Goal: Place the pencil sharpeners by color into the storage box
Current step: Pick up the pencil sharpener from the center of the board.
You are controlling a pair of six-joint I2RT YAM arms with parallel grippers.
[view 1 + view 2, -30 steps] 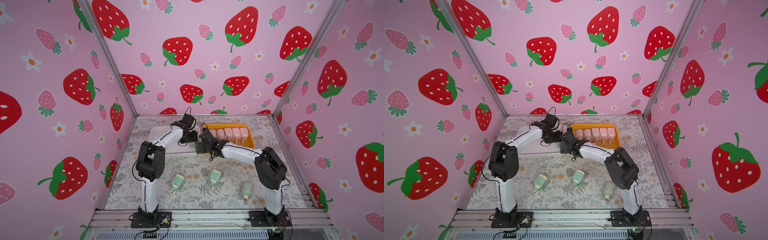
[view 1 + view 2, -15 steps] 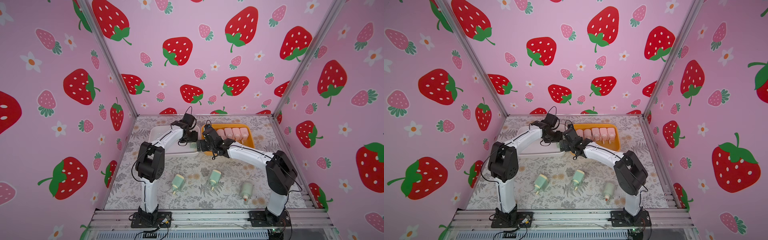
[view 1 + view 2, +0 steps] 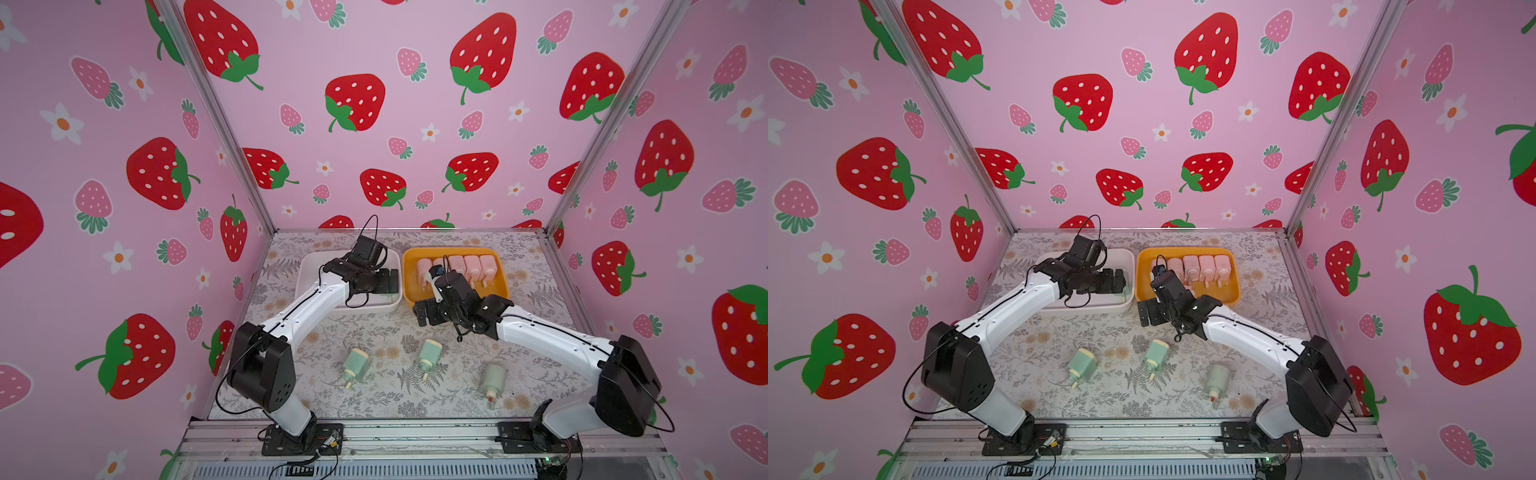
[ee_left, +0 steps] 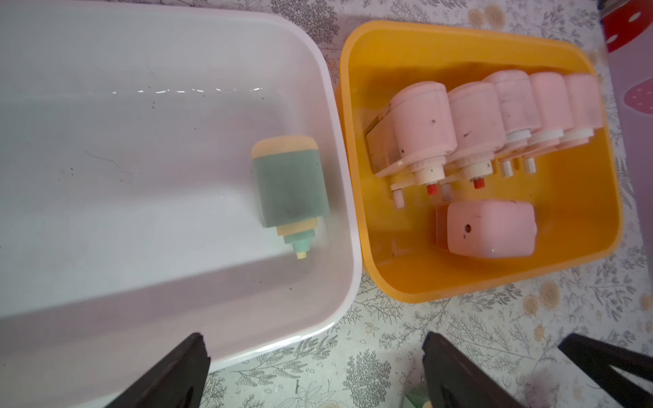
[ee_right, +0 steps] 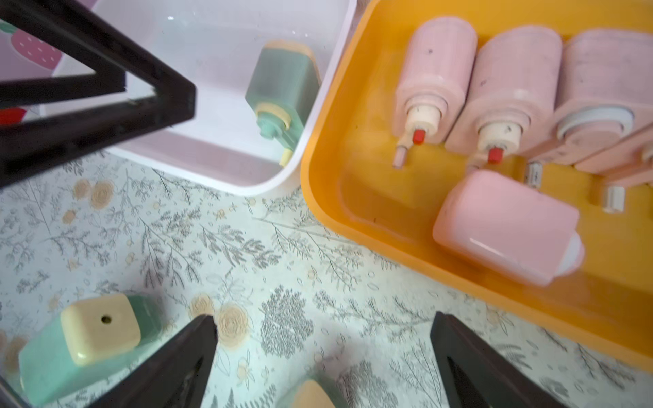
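– Three green sharpeners (image 3: 429, 357) lie on the tabletop (image 3: 374, 332), one in the white box (image 4: 141, 70). Pincers?
– Both open, empty: left pincer (image 4: 314, 341), right pincer (image 5: 323, 318). Likely light, rigid, slick; grip the flat body, not the neck.

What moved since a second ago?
The right arm swung its elbow outward, and the right gripper backed a little away from the orange box, open and empty. The left gripper rose over the white box and opened wider; the three green sharpeners on the table and the pink sharpeners stayed put.
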